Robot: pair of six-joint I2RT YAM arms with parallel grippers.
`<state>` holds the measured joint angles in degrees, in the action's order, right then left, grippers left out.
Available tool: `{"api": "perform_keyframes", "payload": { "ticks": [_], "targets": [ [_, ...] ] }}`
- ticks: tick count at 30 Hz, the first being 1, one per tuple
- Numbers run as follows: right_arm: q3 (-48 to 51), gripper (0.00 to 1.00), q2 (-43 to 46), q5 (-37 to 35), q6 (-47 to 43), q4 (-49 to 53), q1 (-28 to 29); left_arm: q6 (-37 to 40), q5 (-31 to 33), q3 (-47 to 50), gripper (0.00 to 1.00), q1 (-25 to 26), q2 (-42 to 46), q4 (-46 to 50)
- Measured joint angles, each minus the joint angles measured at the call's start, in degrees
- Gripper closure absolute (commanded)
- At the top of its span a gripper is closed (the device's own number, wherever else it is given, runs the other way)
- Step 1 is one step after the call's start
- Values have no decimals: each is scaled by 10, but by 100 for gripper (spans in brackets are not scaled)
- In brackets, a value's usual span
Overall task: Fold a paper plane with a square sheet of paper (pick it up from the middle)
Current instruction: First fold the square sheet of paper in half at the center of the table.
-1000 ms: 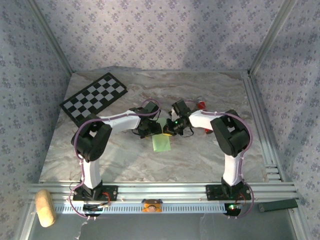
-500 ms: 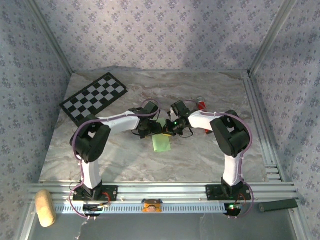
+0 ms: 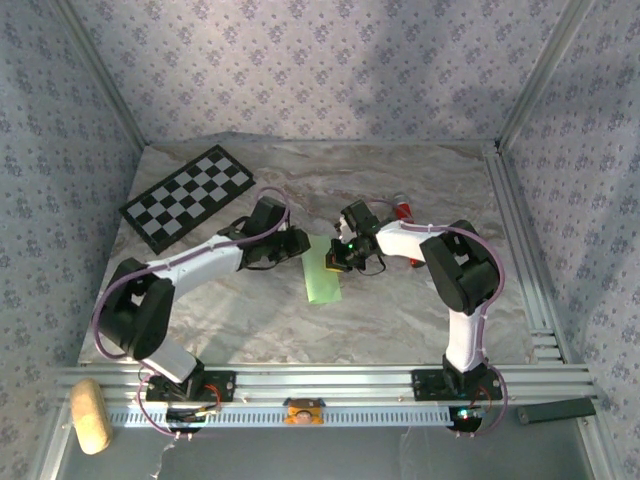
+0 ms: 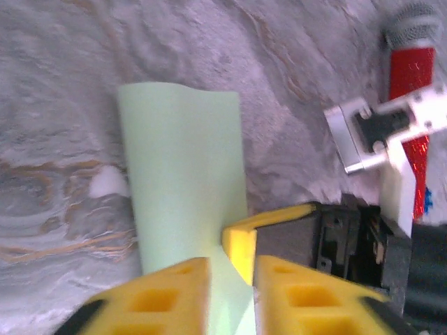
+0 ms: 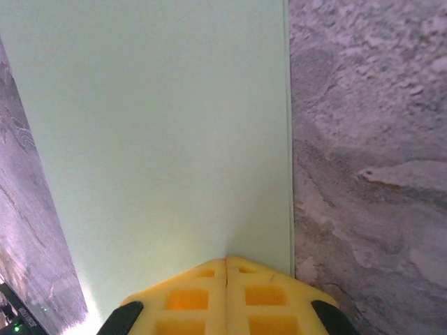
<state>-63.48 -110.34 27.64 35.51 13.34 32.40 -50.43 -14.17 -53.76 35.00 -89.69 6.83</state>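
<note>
Paper (image 3: 322, 275), smooth pale-green strip, pressed down by right claw (image 5: 225, 264); left claw (image 4: 232, 279) unclear.

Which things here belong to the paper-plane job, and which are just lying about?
Job in hand: green sheet of paper, held down by the right claw; left claw beside it.
Lying about: checkerboard; red tube; tan block.
</note>
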Motion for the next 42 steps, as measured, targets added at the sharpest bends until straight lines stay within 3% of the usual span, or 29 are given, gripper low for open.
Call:
{"api": "perform_keyframes", "payload": {
  "ticks": [5,10,30,42],
  "targets": [
    [0,100,0,0,0,0,0,-4,-76,21,100,-1,-34,-75],
    [0,100,0,-1,0,0,2,-4,-105,33,100,-1,-62,-106],
    [-1,100,0,-13,11,2,6,26,-86,106,100,-4,-106,-175],
    [-1,100,2,-19,16,2,7,6,-94,103,100,-4,-50,-136]
  ]
}}
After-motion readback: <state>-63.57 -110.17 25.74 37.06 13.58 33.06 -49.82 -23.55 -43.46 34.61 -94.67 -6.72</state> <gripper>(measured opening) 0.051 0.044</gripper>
